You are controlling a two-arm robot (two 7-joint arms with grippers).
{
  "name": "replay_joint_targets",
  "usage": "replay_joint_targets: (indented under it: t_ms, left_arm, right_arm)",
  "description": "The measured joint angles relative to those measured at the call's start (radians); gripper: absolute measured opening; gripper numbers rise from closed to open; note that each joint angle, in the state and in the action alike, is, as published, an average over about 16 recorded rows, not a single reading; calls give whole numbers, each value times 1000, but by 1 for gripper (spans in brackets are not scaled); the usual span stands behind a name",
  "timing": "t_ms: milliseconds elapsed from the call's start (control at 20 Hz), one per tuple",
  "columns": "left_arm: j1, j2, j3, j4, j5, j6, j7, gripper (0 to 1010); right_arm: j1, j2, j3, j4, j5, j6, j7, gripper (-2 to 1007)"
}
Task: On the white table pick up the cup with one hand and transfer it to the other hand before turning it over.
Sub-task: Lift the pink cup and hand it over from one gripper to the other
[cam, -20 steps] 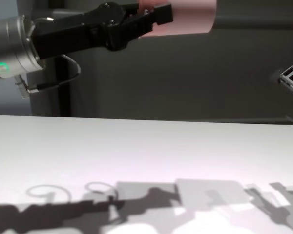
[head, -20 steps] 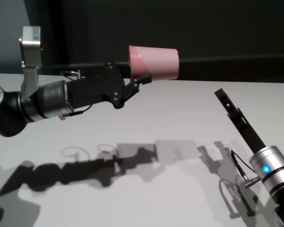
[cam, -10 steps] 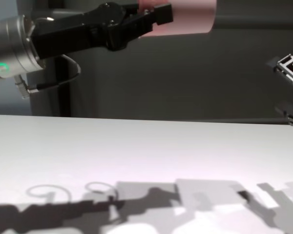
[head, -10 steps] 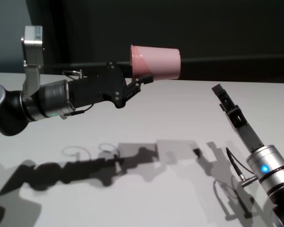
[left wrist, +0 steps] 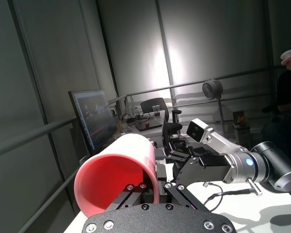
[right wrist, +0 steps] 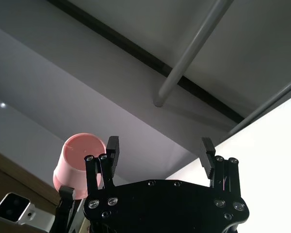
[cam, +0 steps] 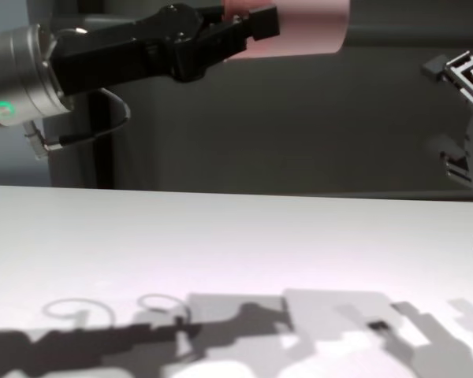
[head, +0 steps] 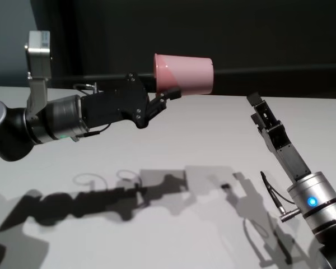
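Overhead, the left gripper [head: 163, 96] jaws clench the cup [head: 183, 74] sideways, while the right gripper [head: 259, 112] reaches upward, jaws spread.

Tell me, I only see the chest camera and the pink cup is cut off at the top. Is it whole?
Observer: Yes. In the head view the cup is whole, lying sideways in the air above the white table, its wide rim toward the left pincer.
Operator: How does the pincer hold it?
Observer: The left wrist view shows the left pincer shut on the cup's rim wall, one finger inside the mouth and one outside.
Operator: Is the other pincer ready?
Observer: The right wrist view shows the right pincer open wide, with the cup's flat bottom off to one side, not between its fingers.
Operator: Are they touching?
Observer: No. The head view shows a clear gap between the right pincer and the cup.
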Motion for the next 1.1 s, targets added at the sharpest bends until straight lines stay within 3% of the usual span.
replay_joint_targets:
  t_ms: [350, 1100]
  left_arm:
    - [0, 0, 0, 0, 0, 0, 0, 48]
    - [0, 0, 0, 0, 0, 0, 0, 47]
  right_arm:
    - [0, -6, -15, -7, 63, 11, 33, 1003]
    - [24, -16, -56, -8, 171, 50, 54, 1002]
